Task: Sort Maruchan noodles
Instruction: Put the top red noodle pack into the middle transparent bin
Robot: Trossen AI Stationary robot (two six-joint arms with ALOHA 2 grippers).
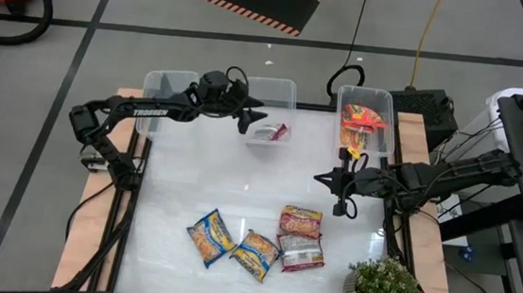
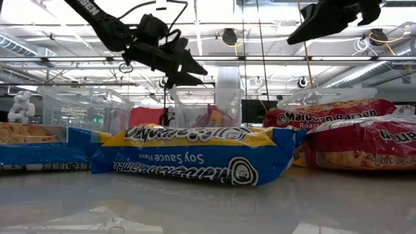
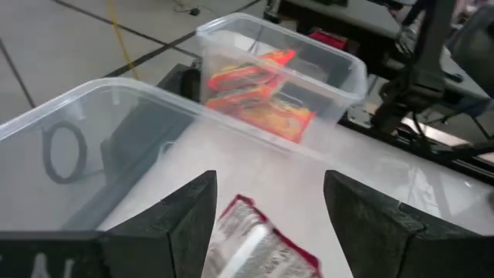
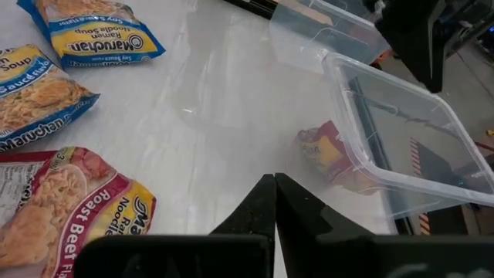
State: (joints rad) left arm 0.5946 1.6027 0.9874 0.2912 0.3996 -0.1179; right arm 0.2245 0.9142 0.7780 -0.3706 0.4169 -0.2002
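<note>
Near the table's near edge lie two blue-and-yellow packets (image 1: 211, 237) (image 1: 254, 253), an orange-red packet (image 1: 300, 221) and a maroon-and-white one (image 1: 301, 254). The right clear bin (image 1: 389, 120) holds orange-red packets (image 1: 361, 122). Another maroon packet (image 1: 270, 132) lies inside the middle bin by its near wall. My left gripper (image 1: 250, 117) hangs open well above this maroon packet (image 3: 255, 243), with a finger on each side and touching nothing. My right gripper (image 1: 341, 187) is shut and empty over bare table, right of centre.
A third clear bin (image 1: 167, 89) stands at the far left corner. A small potted plant (image 1: 382, 290) sits at the near right corner. Bare white table (image 1: 239, 183) lies between the bins and the near packets. Cables and equipment (image 1: 426, 109) crowd the right edge.
</note>
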